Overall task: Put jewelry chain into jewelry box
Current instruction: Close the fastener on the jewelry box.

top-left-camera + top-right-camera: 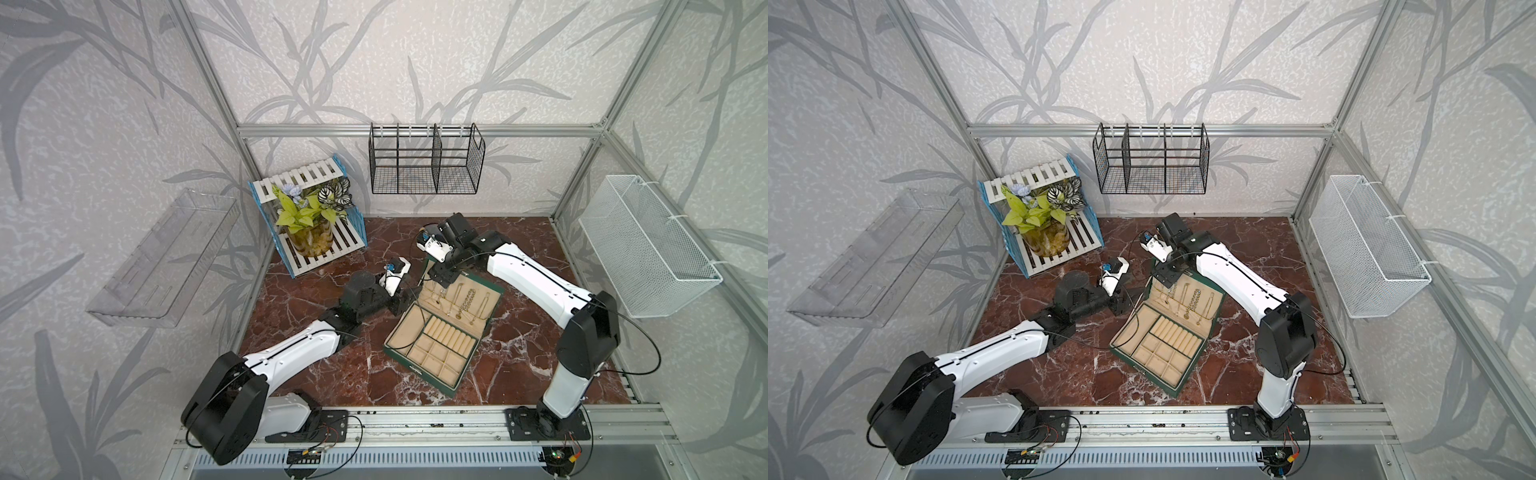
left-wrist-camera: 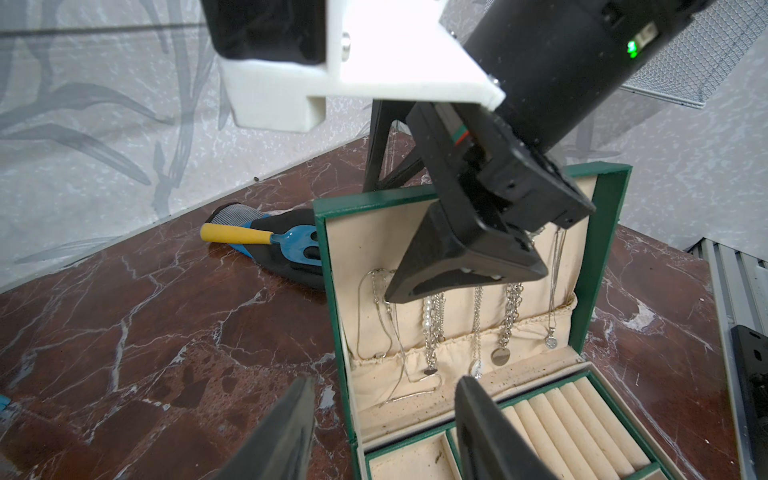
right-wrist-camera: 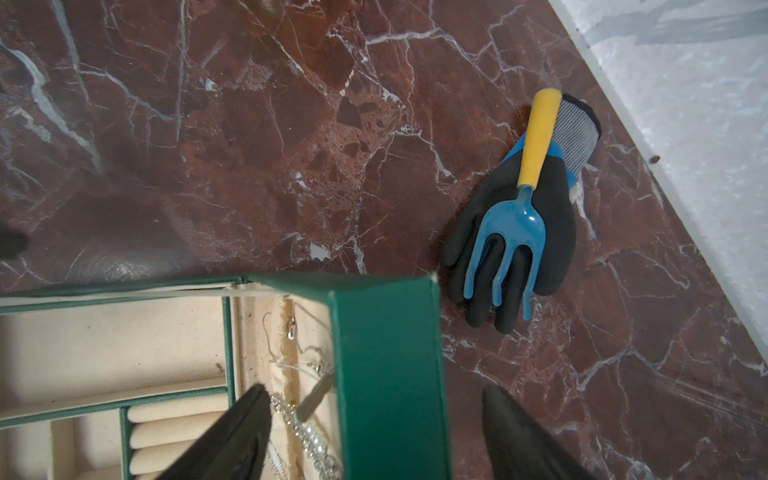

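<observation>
Jewelry box (image 3: 386, 374) lid sits between gaping right gripper (image 3: 374, 432) fingers; left gripper (image 2: 384, 428) gapes, empty.

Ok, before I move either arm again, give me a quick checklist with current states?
1. jewelry box open, lid standing up: ok.
2. right gripper unclamped: ok, open, one finger on each side of the lid's wall.
3. Its inner finger free of the chains: cannot tell, it sits right beside them.
4. left gripper empty: ok, open at the box's corner with nothing held.
5. Chains inside the box: ok, they hang in the lid; none seen on the table.
6. glove and fork clear of the lid: ok.
</observation>
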Robot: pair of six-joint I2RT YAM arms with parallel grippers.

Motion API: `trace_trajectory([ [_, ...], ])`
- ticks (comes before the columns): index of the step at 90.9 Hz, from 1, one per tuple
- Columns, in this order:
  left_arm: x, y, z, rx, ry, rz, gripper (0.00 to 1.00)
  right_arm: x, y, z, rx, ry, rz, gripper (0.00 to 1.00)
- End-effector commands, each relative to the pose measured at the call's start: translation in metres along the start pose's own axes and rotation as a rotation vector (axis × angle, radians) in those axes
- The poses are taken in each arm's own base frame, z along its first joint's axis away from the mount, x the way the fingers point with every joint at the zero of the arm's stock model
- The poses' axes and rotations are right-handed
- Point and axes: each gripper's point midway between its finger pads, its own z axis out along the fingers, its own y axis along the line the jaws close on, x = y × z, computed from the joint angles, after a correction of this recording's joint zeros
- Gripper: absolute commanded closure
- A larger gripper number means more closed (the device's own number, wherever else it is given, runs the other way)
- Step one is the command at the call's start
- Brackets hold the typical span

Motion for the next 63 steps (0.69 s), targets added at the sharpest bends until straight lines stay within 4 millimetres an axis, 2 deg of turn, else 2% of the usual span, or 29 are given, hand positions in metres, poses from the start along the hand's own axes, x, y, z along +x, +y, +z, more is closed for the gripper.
trace_trajectory([
  [1, -0.006, 0.002, -0.005, -0.012, -0.02, 0.011, 0.43, -0.001, -0.008, -0.003, 0.025, 0.012, 0.007, 0.28],
  [14, -0.006, 0.003, -0.005, -0.018, -0.018, 0.014, 0.43, -0.002, -0.011, -0.001, 0.028, 0.007, 0.033, 0.43],
  [34, -0.004, 0.004, -0.005, -0.024, -0.013, 0.015, 0.43, 0.004, -0.014, 0.006, 0.043, 0.042, 0.059, 0.57],
  [63, -0.002, 0.006, -0.004, -0.032, -0.006, 0.015, 0.43, 0.015, -0.021, 0.019, 0.092, 0.097, 0.082, 0.72],
])
